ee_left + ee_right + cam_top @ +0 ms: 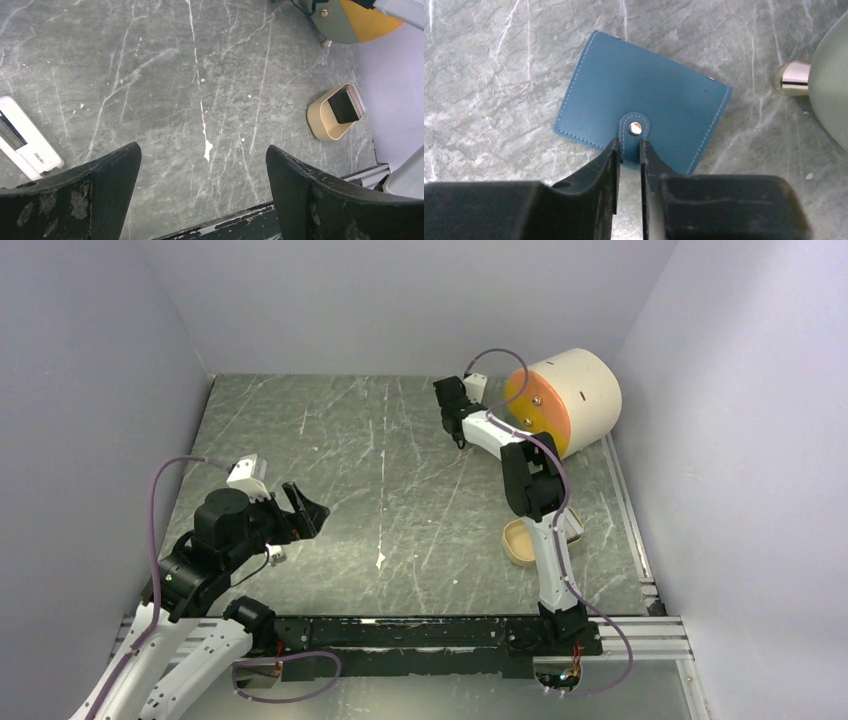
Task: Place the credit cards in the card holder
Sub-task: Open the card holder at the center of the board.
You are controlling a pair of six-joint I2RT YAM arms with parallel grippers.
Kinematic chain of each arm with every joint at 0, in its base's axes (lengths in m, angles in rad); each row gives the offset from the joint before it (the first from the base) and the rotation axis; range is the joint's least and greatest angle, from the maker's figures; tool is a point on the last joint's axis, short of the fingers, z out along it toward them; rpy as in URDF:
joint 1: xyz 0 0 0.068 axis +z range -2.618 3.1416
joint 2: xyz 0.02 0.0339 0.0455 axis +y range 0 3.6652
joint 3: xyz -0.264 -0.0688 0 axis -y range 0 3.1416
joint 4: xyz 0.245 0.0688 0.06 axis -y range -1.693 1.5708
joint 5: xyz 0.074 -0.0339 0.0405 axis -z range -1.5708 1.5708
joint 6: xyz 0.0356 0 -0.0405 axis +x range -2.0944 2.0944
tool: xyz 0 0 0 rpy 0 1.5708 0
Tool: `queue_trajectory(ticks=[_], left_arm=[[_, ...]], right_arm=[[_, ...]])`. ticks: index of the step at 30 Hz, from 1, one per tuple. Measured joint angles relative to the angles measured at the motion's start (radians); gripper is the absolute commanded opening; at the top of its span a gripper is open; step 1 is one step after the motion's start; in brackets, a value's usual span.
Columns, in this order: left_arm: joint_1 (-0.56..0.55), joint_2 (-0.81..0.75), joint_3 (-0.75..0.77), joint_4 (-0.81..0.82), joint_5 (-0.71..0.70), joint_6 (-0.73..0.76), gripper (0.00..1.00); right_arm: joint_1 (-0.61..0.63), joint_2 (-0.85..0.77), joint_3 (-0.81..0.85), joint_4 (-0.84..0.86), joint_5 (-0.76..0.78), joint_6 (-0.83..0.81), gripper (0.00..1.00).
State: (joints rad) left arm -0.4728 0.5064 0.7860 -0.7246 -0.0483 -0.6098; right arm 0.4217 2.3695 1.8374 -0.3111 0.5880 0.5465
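Observation:
The blue card holder (649,90) lies folded shut on the table, close to the drum. My right gripper (629,147) is shut on its snap tab, one finger on each side of the tab just below the metal stud. In the top view the right gripper (458,430) hides the holder. Dark credit cards (343,106) stand stacked in the tan tray (320,122), which the right arm partly hides in the top view (517,542). My left gripper (305,510) hangs open and empty over the table's left side, with bare table between its jaws in the left wrist view (202,150).
The cream drum with the orange-yellow front (565,400) lies at the back right, and its metal foot (791,77) is just right of the holder. A small white piece (25,137) shows at the left. The black rail (400,630) runs along the near edge.

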Motion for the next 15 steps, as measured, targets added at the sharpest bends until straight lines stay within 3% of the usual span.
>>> queue_trajectory(ticks=[4, 6, 15], left_arm=[[0.000, 0.021, 0.000, -0.007, -0.008, -0.008, 0.97], [0.000, 0.033, 0.000, -0.009, -0.008, -0.010, 0.91], [0.000, 0.093, 0.008, -0.051, -0.024, -0.062, 0.84]], right_arm=[[-0.006, -0.054, -0.091, 0.058, -0.034, -0.042, 0.00], [-0.007, -0.090, -0.147, 0.075, -0.055, -0.070, 0.00], [0.002, -0.313, -0.453, 0.172, -0.269, -0.216, 0.00]])
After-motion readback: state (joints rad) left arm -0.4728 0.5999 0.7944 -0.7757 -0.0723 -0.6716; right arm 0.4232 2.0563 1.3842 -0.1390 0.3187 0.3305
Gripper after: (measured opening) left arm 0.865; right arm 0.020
